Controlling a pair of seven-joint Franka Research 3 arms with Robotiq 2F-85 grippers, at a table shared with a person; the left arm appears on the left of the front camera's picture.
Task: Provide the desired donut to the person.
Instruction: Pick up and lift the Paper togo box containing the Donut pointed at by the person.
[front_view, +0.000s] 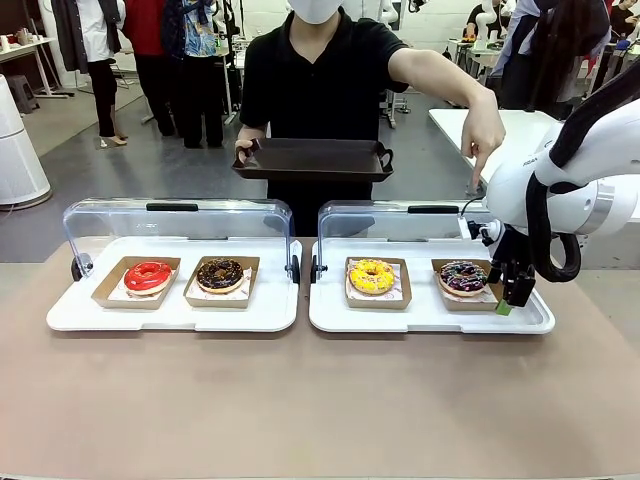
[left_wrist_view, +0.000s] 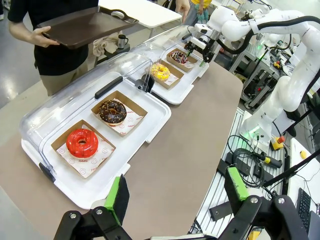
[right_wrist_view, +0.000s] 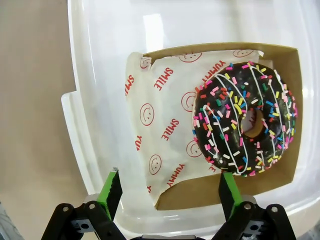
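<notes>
Above the sprinkled chocolate donut (right_wrist_view: 245, 117) the right hand (right_wrist_view: 169, 186) stands wide; icing looks soft, so grip the cardboard tray (right_wrist_view: 210, 196).

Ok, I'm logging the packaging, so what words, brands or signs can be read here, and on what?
"SMILE": red print, repeated, on the white paper liner under the sprinkled chocolate donut.
"YUMMY": red print, repeated, on the same liner, among red smiley-face signs.
Red print on the paper sheet under the red donut: too small to read.
Dark marking on the right arm: too small to read.
</notes>
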